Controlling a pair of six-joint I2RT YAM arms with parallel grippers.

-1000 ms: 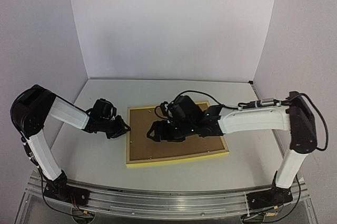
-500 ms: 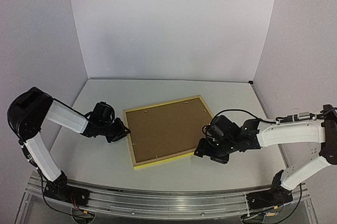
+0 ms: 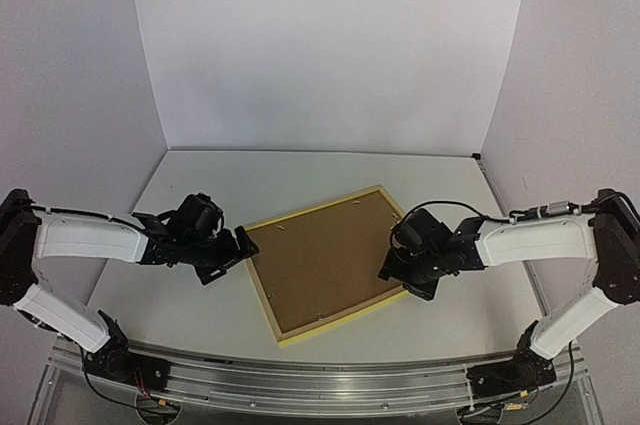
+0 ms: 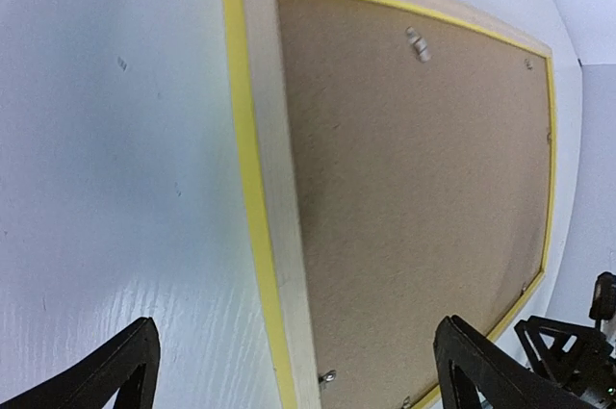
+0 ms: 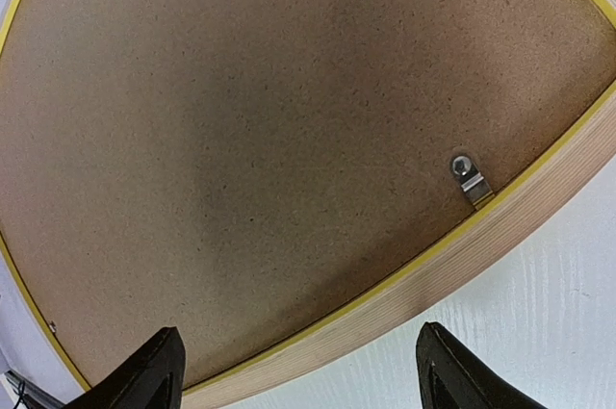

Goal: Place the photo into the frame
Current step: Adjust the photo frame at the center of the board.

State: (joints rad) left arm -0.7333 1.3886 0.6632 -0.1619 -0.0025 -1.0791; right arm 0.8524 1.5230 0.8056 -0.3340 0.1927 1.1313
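At table's left, position: left gripper (image 3: 232, 253) low over the white table (image 3: 180, 315), its tip just beside the left corner of the frame (image 3: 340, 317).
Left gripper, frame relative to fingers: in the wrist view the frame's yellow-and-wood side (image 4: 252, 188) runs down between the 2 left fingers; 1 (image 4: 130, 366) stands over bare table, the other over the brown backing board (image 4: 414, 197).
Left gripper, finger state: spread wide apart, nothing clamped; whether either tip touches the frame cannot be told.
Centre, frame: lies flat on the table, back side up, turned askew, 1 corner toward the near edge; the backing board fills it inside thin yellow edges.
Centre, fittings: small metal tab (image 4: 416, 43) on the board near 1 edge; another (image 4: 329, 376) close to the left gripper.
Table's right, position: right gripper (image 3: 403, 281) low over the frame's right edge.
Right gripper, frame relative to fingers: the wooden edge (image 5: 481, 236) crosses diagonally ahead of the 2 right fingers; 1 (image 5: 159, 366) sits at the frame's edge, the other over white table; 1 metal tab (image 5: 472, 180) lies at the board's rim ahead of them.
Right gripper, finger state: wide apart, gripping nothing; contact with the frame cannot be told.
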